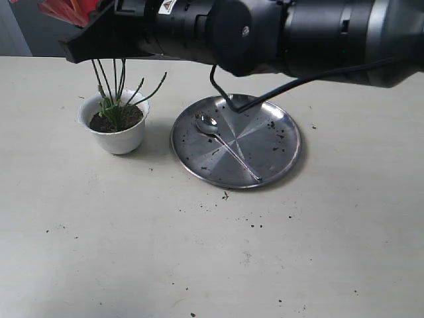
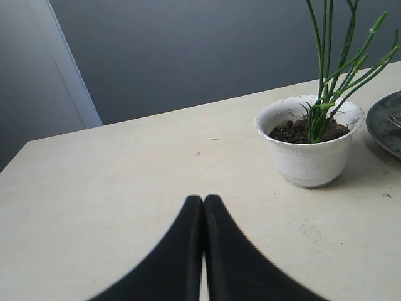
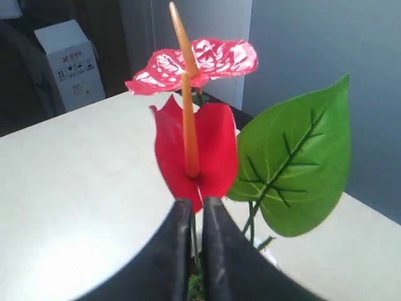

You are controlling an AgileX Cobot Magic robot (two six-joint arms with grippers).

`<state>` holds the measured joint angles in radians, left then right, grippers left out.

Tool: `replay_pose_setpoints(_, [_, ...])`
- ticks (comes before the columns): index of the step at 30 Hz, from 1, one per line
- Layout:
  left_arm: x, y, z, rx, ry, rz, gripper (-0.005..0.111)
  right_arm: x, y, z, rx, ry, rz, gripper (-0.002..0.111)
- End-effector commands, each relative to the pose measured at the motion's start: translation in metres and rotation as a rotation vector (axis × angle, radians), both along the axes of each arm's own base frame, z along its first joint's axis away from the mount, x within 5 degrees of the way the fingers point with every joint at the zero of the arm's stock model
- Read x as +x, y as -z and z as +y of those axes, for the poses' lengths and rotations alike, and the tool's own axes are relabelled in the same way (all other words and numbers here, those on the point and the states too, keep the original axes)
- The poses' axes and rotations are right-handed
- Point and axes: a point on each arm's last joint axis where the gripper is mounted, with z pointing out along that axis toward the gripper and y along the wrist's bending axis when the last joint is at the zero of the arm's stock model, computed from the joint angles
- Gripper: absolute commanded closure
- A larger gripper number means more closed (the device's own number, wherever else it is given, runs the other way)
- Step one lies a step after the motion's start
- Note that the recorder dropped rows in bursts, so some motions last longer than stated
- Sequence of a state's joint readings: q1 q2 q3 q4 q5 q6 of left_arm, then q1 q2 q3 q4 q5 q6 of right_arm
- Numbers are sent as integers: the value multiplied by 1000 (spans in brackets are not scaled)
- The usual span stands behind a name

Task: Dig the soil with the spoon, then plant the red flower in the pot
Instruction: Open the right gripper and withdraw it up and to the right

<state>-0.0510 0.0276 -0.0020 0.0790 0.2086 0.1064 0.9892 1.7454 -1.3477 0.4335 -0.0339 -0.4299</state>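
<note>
The white scalloped pot (image 1: 121,139) stands left of the plate and holds dark soil (image 1: 101,123). The thin green stems (image 1: 116,83) of the red flower (image 1: 65,9) stand in that soil. My right gripper (image 1: 85,48) reaches across above the pot, closing on nothing near the glossy red bloom (image 3: 199,150) and broad green leaf (image 3: 296,168). The silver spoon (image 1: 232,151) lies on the round steel plate (image 1: 275,142). My left gripper (image 2: 203,199) is shut and empty, well above the table, with the pot (image 2: 308,160) and soil (image 2: 289,132) off to one side.
Crumbs of soil dot the plate and the table in front of it (image 1: 225,195). A black cable (image 1: 222,89) hangs from the right arm over the plate's far rim. A white box (image 3: 70,63) stands beyond the table's edge. The plate's rim (image 2: 383,122) is beside the pot.
</note>
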Motion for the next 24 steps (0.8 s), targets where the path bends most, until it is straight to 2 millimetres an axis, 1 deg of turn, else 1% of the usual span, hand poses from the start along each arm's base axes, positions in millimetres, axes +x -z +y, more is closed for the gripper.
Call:
replay_pose_setpoints(1, [0, 0, 0, -14, 2, -9, 106, 5, -3, -34, -45, 38, 10, 108])
replay_pose_setpoints(2, [0, 0, 0, -14, 2, -9, 106, 7, -3, -50, -42, 69, 9, 108])
replay_pose_setpoints(3, [0, 0, 0, -14, 2, -9, 106, 6, -1, -59, -49, 84, 15, 108])
replay_pose_setpoints(4, [0, 0, 0, -14, 2, -9, 106, 6, 2, -74, -60, 109, 24, 108])
replay_pose_setpoints(6, [0, 0, 0, -14, 2, -9, 106, 1, 8, -90, -90, 121, 53, 108])
replay_pose_setpoints(9, [0, 0, 0, -14, 2, -9, 106, -6, 15, -94, -134, 95, 100, 108])
replay_pose_setpoints(16, [0, 0, 0, -14, 2, -9, 106, -7, 15, -94, -132, 94, 112, 108])
replay_pose_setpoints(19, [0, 0, 0, -14, 2, -9, 106, -6, 15, -95, -188, 66, 39, 108])
replay_pose_setpoints(24, [0, 0, 0, -14, 2, -9, 106, -5, 14, -95, -172, 77, 35, 108])
